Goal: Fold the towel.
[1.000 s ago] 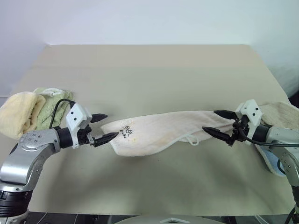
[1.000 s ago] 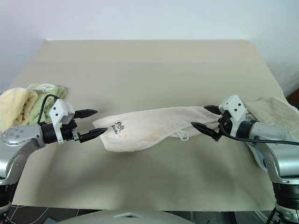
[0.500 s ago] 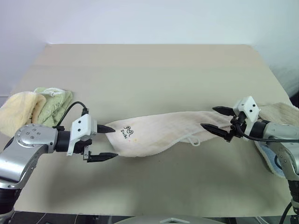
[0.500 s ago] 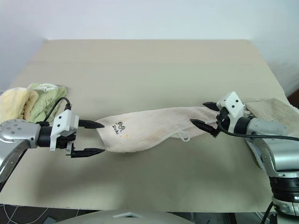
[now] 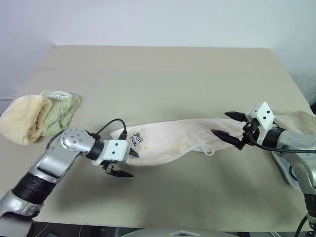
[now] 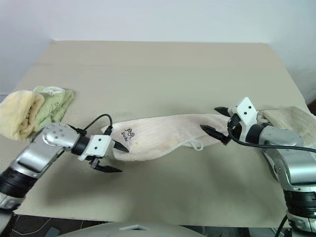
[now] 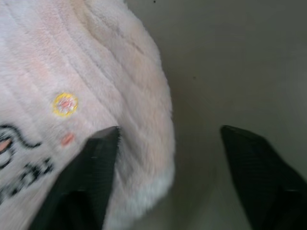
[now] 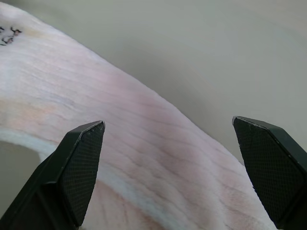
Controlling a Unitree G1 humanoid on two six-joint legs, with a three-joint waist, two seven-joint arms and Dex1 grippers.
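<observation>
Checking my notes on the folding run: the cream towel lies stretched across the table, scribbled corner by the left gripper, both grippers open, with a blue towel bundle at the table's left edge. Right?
Not quite: the bundle at the left edge is yellow and green, as the left eye view shows. The towel, table, left gripper and right gripper are as described.

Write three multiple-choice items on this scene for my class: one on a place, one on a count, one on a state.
1. Where is the scribble on the towel?
A. near the left gripper
B. near the right gripper
C. at the middle

2. How many rolled towels lie at the table's left edge?
A. one
B. two
C. four

3. How do the right gripper's fingers stand?
A. shut on the towel
B. apart, above the towel's end
C. shut, clear of the towel

Key:
1 A: the scribble sits beside the left gripper.
2 B: a yellow towel and a green towel lie together.
3 B: the right gripper shows a wide gap, with the towel below its fingers.
</observation>
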